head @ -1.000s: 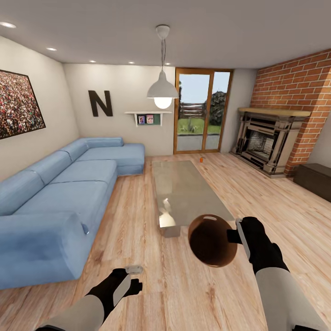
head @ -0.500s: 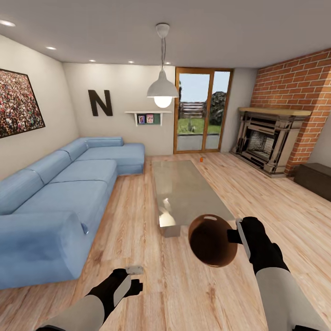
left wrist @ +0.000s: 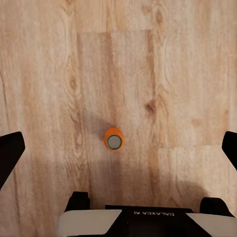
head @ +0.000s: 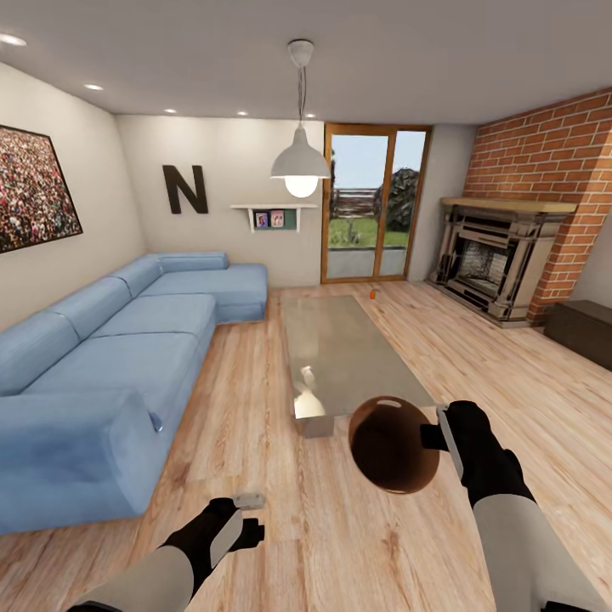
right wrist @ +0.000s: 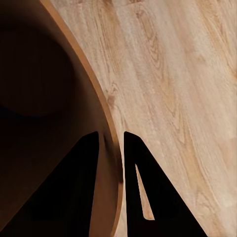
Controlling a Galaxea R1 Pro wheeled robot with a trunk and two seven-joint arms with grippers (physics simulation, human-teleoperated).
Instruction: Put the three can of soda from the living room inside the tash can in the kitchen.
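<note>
The trash can (head: 393, 444) hangs tilted above the floor, its brown inside facing me, and my right gripper (head: 432, 435) is shut on its rim. In the right wrist view the two dark fingers (right wrist: 132, 168) pinch the trash can's rim (right wrist: 101, 123) between them. My left gripper (head: 246, 515) hovers open over the floor in front of the sofa. Far below it, seen from above, one orange soda can (left wrist: 114, 141) stands upright on the planks between the spread fingers (left wrist: 9, 150). Another soda can (head: 372, 294) stands on the floor beyond the glass coffee table (head: 340, 353).
A light-blue corner sofa (head: 110, 357) fills the left side. A white pendant lamp (head: 300, 166) hangs over the table, and a black letter N (head: 185, 189) is on the back wall. A brick fireplace (head: 497, 259) and a dark bench (head: 582, 331) stand at the right.
</note>
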